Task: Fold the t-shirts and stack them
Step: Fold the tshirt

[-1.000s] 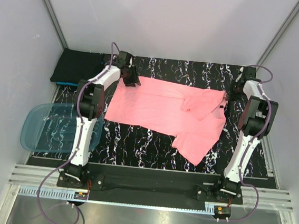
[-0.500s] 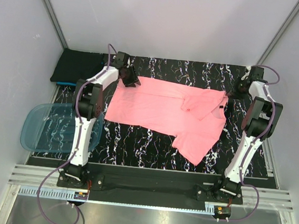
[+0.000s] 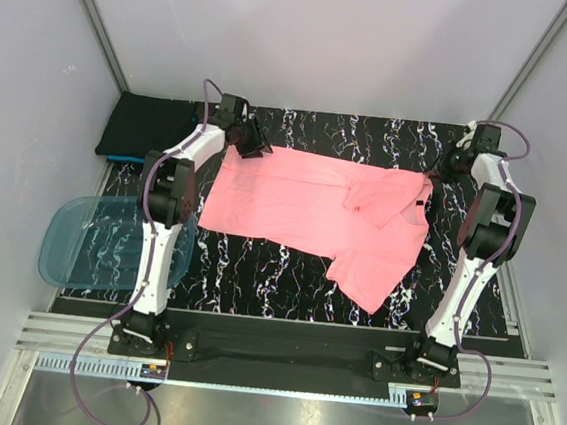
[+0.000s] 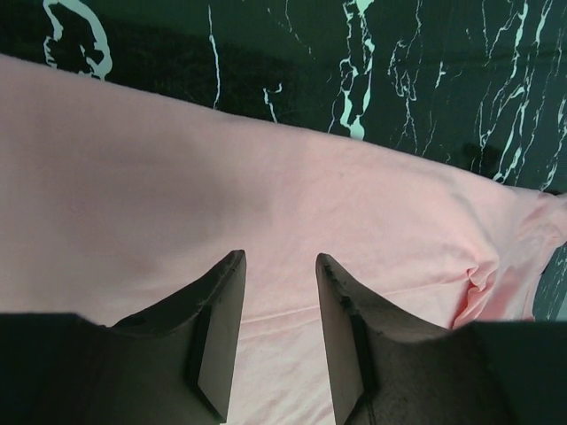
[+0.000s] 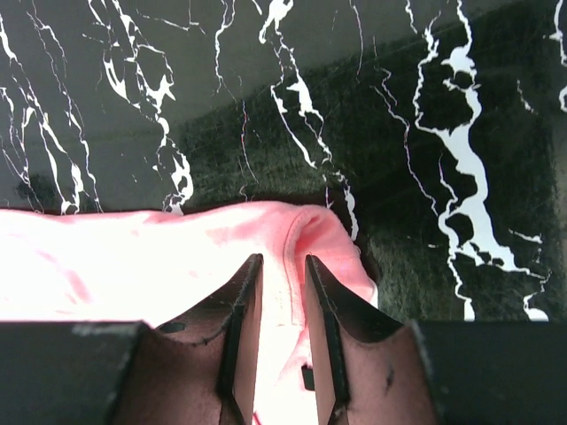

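Right hand (image 3: 456,161) had pulled back from the collar area to the far right corner, fingers parted, released, nothing btwn them. Left hand (image 3: 252,139) had nudged farther, also spread and empty over the hem end. Salmon-pink soft cloth t-shirt (image 3: 294,204) lay mostly flat across the black white-veined marble worktop (image 3: 257,275), one sleeve flipped over by the neck, the other pointing near. Prob. light and limp, sags w/o support; best pinched at edges/corners w/ both hands at once. Folded black t-shirt (image 3: 146,124) sat far left w/ a teal-blue edge (image 3: 123,159) under it. Translucent blue plastic tub (image 3: 99,245) sat near left, apart from the pink cloth. Nothing seemed to block the fold.
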